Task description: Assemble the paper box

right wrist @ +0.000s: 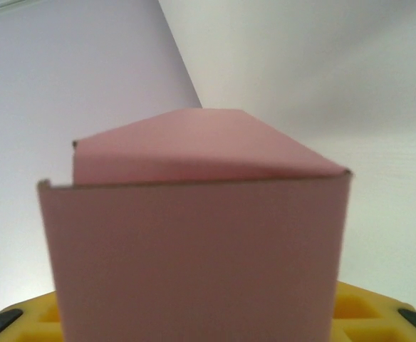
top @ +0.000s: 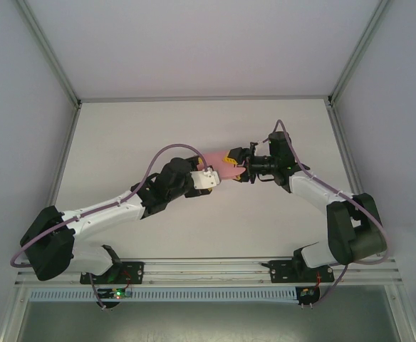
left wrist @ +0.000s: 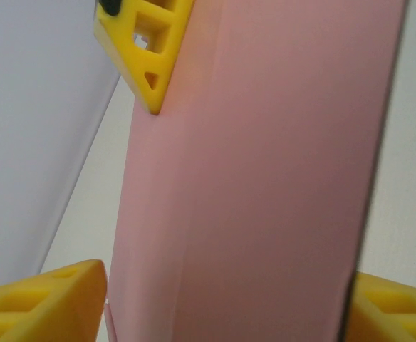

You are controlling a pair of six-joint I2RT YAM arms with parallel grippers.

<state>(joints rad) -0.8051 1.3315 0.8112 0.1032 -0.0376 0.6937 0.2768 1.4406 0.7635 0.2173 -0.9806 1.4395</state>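
**Colleague:** Where is the box?

**Operator:** The pink paper box (top: 219, 166) hangs above the middle of the table (top: 122, 142), clear of its surface, between my two arms. My right fingers (right wrist: 379, 317) are closed on one end. One flap (right wrist: 194, 146) leans over the top and is not tucked in.

**Colleague:** And your left side?

**Operator:** My left fingers (left wrist: 44, 303) straddle the other end, one on each side and partly open. I cannot tell whether they press the card.

**Colleague:** How would you do this step well?

**Operator:** I judge it to be a handover, so the left can take the box from the right. I would close the left gently on flat wall and away from any crease, because thin card buckles easily. The right should hold firm meanwhile.

**Colleague:** What is the arm pose?

**Operator:** My left arm (top: 115, 206) reaches low from the near-left base toward the centre. My right arm (top: 322, 192) bends at the right edge and points left. The wrists meet nose to nose.
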